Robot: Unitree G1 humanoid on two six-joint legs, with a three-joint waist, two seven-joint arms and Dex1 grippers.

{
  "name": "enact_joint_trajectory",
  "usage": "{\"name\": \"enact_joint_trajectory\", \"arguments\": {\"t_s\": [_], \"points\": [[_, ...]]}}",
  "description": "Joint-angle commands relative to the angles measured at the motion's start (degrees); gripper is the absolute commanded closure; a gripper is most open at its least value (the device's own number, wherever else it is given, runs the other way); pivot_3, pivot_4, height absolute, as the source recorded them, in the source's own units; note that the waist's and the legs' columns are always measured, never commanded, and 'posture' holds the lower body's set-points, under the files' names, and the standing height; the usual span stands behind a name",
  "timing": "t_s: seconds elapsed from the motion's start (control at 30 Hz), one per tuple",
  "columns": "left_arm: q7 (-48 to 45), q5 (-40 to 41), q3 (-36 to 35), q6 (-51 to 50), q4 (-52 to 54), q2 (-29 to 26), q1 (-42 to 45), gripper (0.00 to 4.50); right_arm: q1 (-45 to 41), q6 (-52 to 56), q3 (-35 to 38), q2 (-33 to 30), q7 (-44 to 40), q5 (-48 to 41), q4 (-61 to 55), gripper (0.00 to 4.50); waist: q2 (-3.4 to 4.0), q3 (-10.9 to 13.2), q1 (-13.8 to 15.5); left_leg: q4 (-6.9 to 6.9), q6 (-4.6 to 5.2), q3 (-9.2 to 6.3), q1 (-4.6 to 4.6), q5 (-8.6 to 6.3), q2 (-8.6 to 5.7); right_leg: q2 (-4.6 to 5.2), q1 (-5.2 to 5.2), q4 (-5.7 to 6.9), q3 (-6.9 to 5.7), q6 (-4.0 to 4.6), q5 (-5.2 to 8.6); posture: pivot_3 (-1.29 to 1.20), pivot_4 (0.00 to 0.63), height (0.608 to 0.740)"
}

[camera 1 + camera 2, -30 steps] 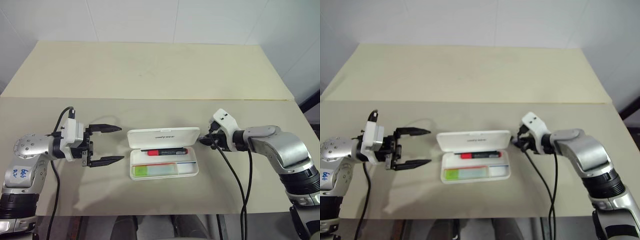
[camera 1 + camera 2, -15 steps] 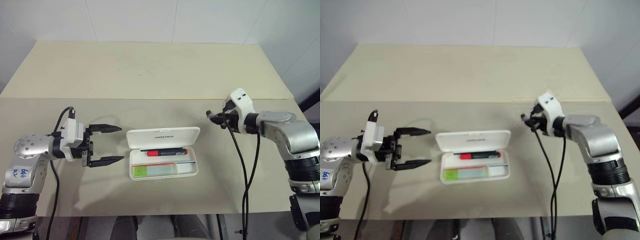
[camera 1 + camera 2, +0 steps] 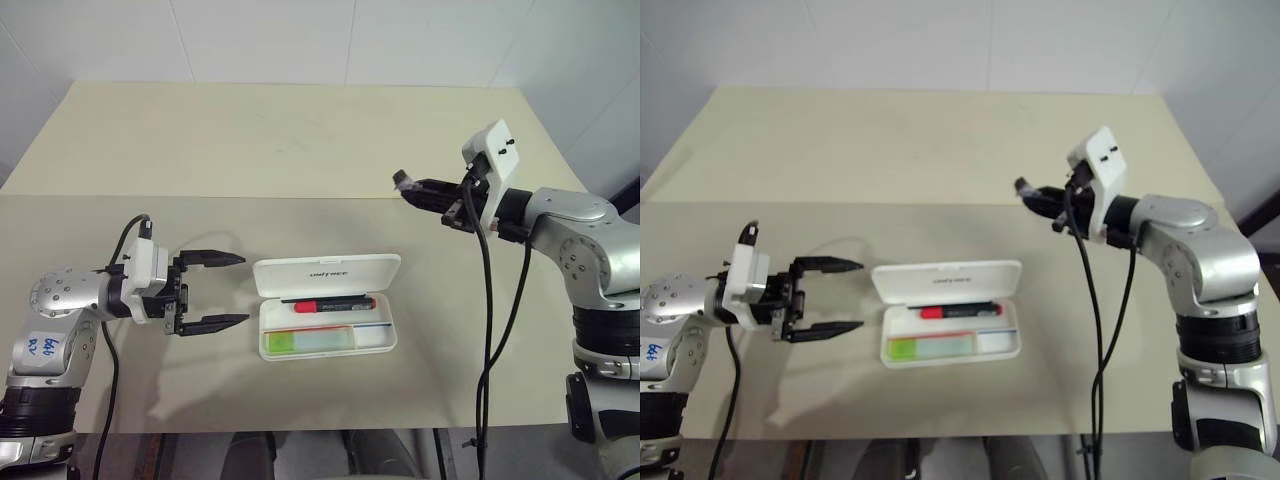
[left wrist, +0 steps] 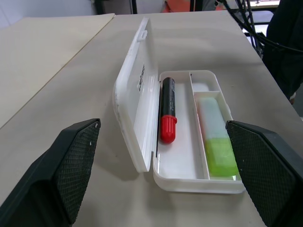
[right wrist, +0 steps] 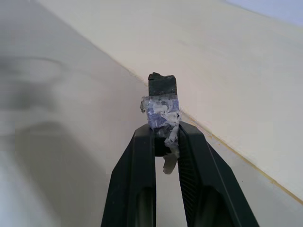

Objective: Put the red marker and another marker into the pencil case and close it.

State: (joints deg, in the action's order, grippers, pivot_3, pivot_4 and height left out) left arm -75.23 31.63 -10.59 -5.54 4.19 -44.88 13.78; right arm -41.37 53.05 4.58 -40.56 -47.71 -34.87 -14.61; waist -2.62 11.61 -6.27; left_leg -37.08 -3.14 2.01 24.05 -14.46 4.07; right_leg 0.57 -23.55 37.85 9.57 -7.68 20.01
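my right claw (image 3: 402,181) sits pinched shut in the upper right of the frame, raised above the bench (image 3: 300,150). my left claw (image 3: 232,290) gapes wide and empty at left, beside the open pencil case (image 3: 327,275) at centre. inside lie the red marker (image 3: 330,303) and another marker (image 3: 305,341).

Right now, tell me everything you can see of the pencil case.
The pencil case is a flat white plastic box with rounded corners, lying open on the table. Its hinged lid is folded back, dark print showing. The red marker lies in the compartment beside the lid; the green-capped highlighter lies in the other compartment. The open left gripper stands beside it, apart. Nothing grips the case.
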Motion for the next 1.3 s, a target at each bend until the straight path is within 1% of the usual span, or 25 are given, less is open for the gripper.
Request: {"name": "enact_joint_trajectory", "arguments": {"t_s": [0.03,0.1,0.2,0.3,0.37,0.53,0.7,0.87,1.1,1.3], "points": [[-0.6,1.4,-0.5,0.7,0.9,0.7,0.8,0.0,0.0,6.9,2.4,-3.6,-5.3,-11.7,-11.1,4.18,0.0,0.0,0.1,0.0,0.0,-0.01,0.0,0.0,0.01,-0.01,0.01,0.0,-0.01,0.0,0.0,0.0,0.15,0.74],[-0.7,1.7,-0.6,0.8,1.0,1.1,1.1,0.0,1.1,9.5,1.2,-6.5,-7.1,-14.4,-14.0,4.18,0.0,0.0,0.2,-0.01,0.0,-0.03,0.0,0.0,0.02,0.0,0.04,-0.02,-0.04,0.0,0.0,0.0,0.15,0.74],[-1.2,1.9,-0.9,0.6,0.9,1.3,1.3,0.0,3.7,9.5,-2.3,-11.9,-10.5,-14.1,-17.7,4.18,-0.02,0.0,0.7,-0.09,0.0,-0.03,0.0,0.0,0.0,0.02,0.07,-0.04,-0.04,0.0,0.0,0.0,0.15,0.74],[-2.0,2.7,-1.6,0.4,0.7,1.2,0.9,0.0,7.9,5.3,-8.7,-18.2,-14.6,-9.0,-21.5,4.18,-0.02,0.0,1.3,-0.09,0.0,-0.01,0.0,0.0,-0.02,0.03,0.06,-0.04,-0.02,0.0,0.0,0.0,0.15,0.74],[-2.7,3.3,-2.0,0.3,0.8,1.0,0.4,0.0,9.8,1.8,-13.6,-20.7,-15.8,-4.3,-22.7,4.18,-0.02,0.0,1.3,-0.08,0.0,-0.01,0.0,0.0,-0.02,0.02,0.04,-0.05,-0.02,0.01,0.01,0.0,0.15,0.74],[-4.4,4.2,-2.8,0.1,0.7,0.0,-0.6,0.0,10.4,-3.4,-21.2,-21.0,-16.2,3.9,-22.8,4.18,-0.02,0.0,1.3,-0.09,0.0,0.04,-0.01,0.0,0.0,0.01,-0.02,-0.03,0.03,0.01,0.01,0.0,0.15,0.74],[-4.5,4.3,-3.4,-0.4,1.2,-0.4,-0.7,0.0,9.4,-5.3,-25.1,-18.6,-16.0,8.0,-21.6,4.18,-0.02,0.0,1.5,-0.1,0.0,0.03,0.01,0.0,0.0,0.01,-0.03,-0.03,0.01,0.02,0.01,0.0,0.15,0.74],[-4.3,4.4,-3.6,-0.8,1.7,-0.2,-0.8,0.0,9.4,-6.1,-25.9,-17.2,-16.3,10.4,-19.9,4.18,-0.02,0.0,1.5,-0.1,0.0,0.03,0.0,0.0,0.0,0.01,-0.03,-0.02,0.01,0.02,0.01,0.0,0.15,0.74],[-3.9,4.1,-3.6,-0.7,1.7,0.0,-0.8,0.0,9.6,-8.8,-26.3,-17.1,-17.8,13.6,-16.5,4.18,-0.02,0.0,1.5,-0.1,0.0,0.03,0.0,0.0,0.0,0.01,-0.03,-0.02,0.01,0.02,0.01,0.0,0.15,0.74],[-3.4,3.9,-3.5,-0.6,1.9,0.1,-0.9,0.0,10.1,-10.1,-25.9,-17.0,-19.2,14.6,-15.4,4.18,-0.02,0.0,1.5,-0.1,0.0,0.03,0.0,0.0,0.0,0.01,-0.02,-0.01,0.01,0.02,0.01,0.0,0.15,0.74]]}}
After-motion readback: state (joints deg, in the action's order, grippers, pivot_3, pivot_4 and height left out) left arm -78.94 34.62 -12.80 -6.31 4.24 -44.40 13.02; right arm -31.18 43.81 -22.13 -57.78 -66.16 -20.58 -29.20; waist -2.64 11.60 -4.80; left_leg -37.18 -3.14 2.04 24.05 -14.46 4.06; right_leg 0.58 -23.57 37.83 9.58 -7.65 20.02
